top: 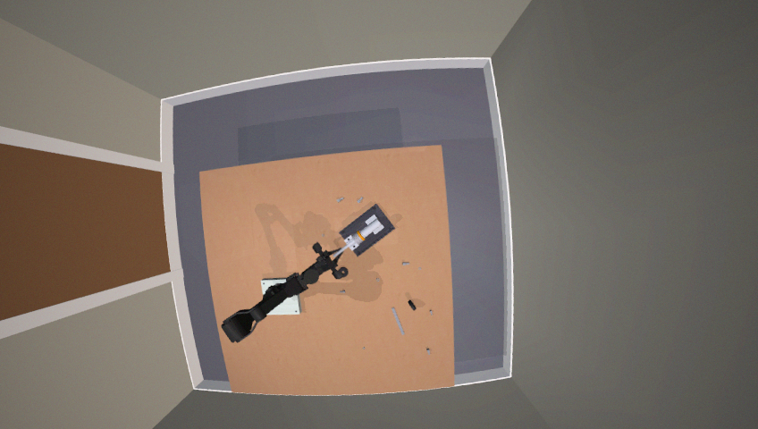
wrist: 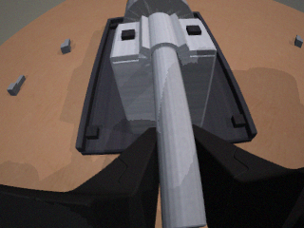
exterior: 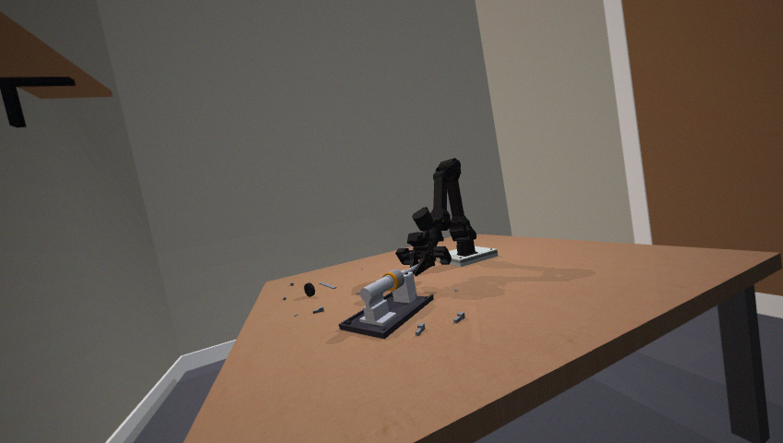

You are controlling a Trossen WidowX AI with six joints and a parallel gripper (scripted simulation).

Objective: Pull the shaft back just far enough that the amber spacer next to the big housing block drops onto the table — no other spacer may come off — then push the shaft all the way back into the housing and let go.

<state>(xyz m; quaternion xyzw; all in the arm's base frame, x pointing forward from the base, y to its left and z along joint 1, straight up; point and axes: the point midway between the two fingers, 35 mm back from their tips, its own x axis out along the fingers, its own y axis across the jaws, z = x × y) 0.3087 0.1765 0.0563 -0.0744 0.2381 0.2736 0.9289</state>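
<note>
The long pale-grey round shaft (top: 343, 250) (wrist: 176, 128) looks like smooth, dull metal; the broad orange-brown tabletop (top: 255, 222) (exterior: 494, 340) (wrist: 43, 114) resembles finely grained, matt wood.
</note>
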